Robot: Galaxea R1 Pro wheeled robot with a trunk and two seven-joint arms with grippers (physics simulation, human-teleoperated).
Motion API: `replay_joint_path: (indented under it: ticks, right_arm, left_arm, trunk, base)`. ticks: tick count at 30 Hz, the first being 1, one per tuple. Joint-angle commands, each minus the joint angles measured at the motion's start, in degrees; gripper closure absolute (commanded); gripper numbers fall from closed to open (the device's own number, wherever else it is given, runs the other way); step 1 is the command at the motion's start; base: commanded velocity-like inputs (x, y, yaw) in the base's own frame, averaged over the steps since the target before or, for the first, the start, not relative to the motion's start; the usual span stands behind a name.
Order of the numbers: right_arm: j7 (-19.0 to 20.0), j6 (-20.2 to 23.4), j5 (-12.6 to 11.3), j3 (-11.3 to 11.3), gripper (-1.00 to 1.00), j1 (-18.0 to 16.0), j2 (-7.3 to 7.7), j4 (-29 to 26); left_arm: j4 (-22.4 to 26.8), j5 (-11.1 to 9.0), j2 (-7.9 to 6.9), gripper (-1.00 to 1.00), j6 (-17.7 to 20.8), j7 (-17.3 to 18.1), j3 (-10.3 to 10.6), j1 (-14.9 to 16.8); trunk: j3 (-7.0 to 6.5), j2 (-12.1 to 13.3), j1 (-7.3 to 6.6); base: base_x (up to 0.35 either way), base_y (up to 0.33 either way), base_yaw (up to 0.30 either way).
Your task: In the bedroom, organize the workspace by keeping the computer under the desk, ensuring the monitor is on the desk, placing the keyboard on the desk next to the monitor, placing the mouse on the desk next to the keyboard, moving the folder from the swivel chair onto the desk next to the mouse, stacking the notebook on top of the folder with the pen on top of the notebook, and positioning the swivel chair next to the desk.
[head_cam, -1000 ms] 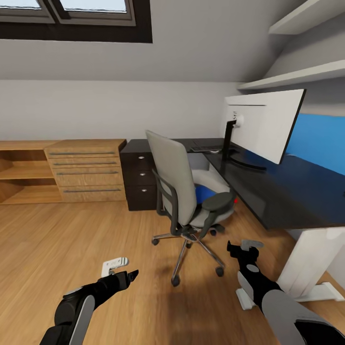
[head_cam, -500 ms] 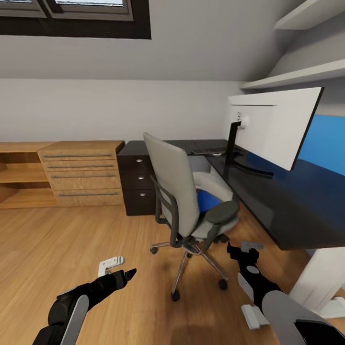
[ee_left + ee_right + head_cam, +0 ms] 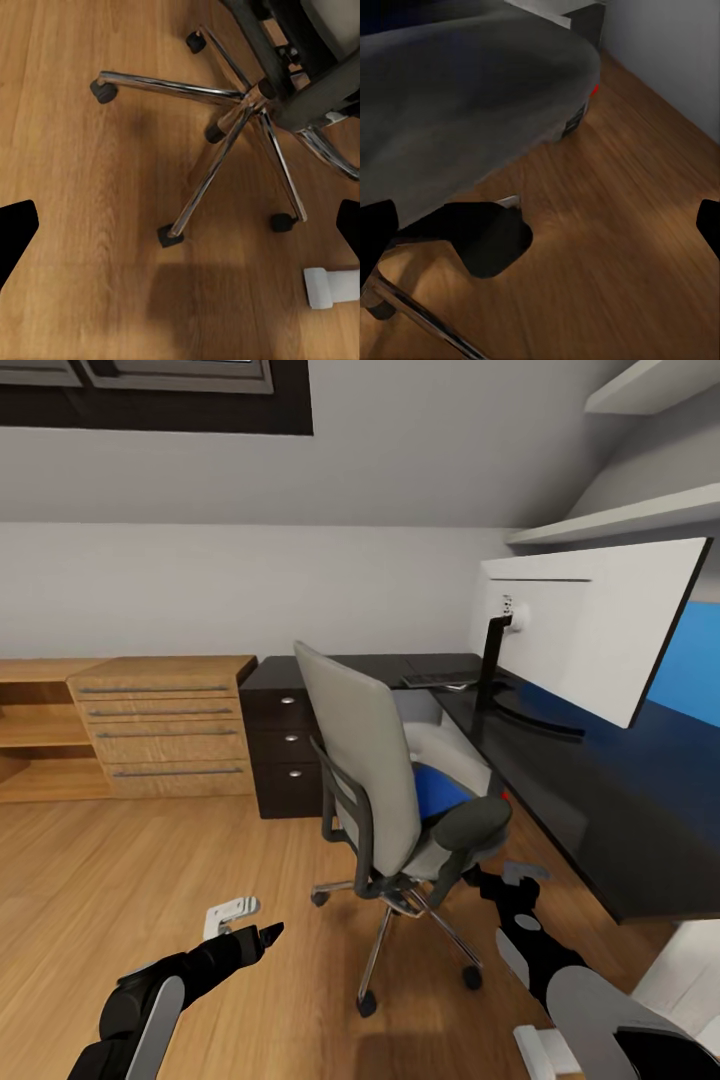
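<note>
Facing the swivel chair, the robot holds both arms low in front of it. The chair is the landmark: its grey back is turned toward the robot, and the bright blue folder lies flat on its seat, partly hidden behind the back and the near armrest. Beyond and to the right of the chair runs the long black counter, carrying the monitor and, farther back, what looks like the keyboard.

The right hand hangs just beside the chair's near armrest, fingers spread apart and holding nothing; in the right wrist view the armrest pad looms close above the wooden floor. The left hand sits lower, on the chair's left side and well apart from the seat, also spread and empty, looking down on the chrome wheeled base.

The folder lies ahead of and above the right hand, past the armrest, so the right arm is probably the nearer one for lifting it; the folder's long axis cannot be told
</note>
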State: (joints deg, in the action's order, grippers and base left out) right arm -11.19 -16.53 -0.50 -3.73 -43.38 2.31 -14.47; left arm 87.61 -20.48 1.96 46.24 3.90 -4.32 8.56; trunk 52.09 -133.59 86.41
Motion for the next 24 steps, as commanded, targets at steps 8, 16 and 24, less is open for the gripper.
replay_joint_path:
  ticks: [8,16,24]
  right_arm:
    - [-0.1,-3.8,-0.1,-0.4,-1.0,0.0,-1.11,0.3]
    - [-0.2,-4.2,0.1,-0.5,-1.0,0.0,-1.72,0.4]
    - [-0.2,-4.2,0.1,-0.5,-1.0,0.0,-1.75,0.4]
  left_arm:
    - [0.0,0.2,-0.02,-1.0,0.3,0.4,-1.1,0.0]
    - [0.0,0.2,-0.02,-1.0,0.3,0.4,-1.6,0.0]
    - [0.0,0.2,0.0,-1.0,0.3,0.4,-1.6,0.1]
  trunk:
    - [0.04,0.0,-0.01]
    - [-0.21,0.0,-0.01]
    - [-0.49,0.0,-0.01]
  base:
    - [0.008,0.0,0.02]
    - [0.0,0.0,0.231]
    - [0.0,0.0,0.252]
